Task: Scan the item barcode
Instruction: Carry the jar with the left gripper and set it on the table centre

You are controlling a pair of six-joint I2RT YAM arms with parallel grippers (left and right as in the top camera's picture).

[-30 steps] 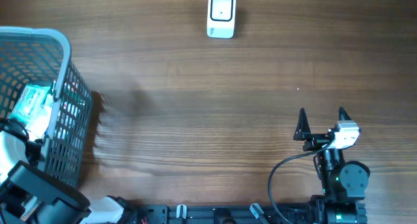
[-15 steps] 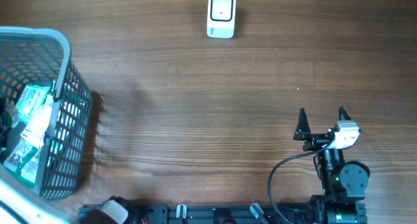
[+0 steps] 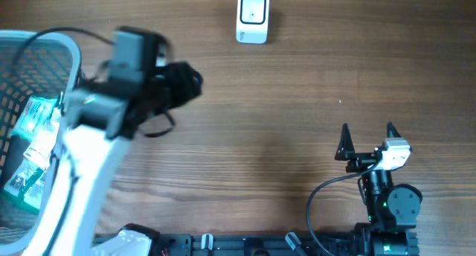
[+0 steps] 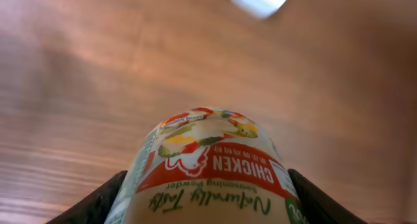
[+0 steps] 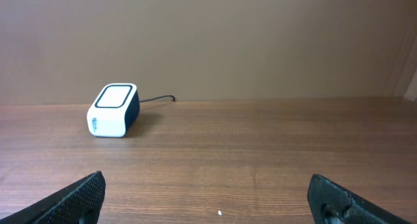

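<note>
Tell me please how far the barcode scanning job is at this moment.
Done: the chicken seasoning container is out of the basket, gripped in the left hand. In hand: it is held over the table, short of the scanner. Left: show its barcode to the scanner. The right hand rests open, holding nothing.

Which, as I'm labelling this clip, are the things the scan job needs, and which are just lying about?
In the job:
chicken seasoning container, gripped between the left fingers
white scanner, standing apart from both arms

Lying about:
grey basket
green packets inside it
right fingers, open and holding nothing
</note>
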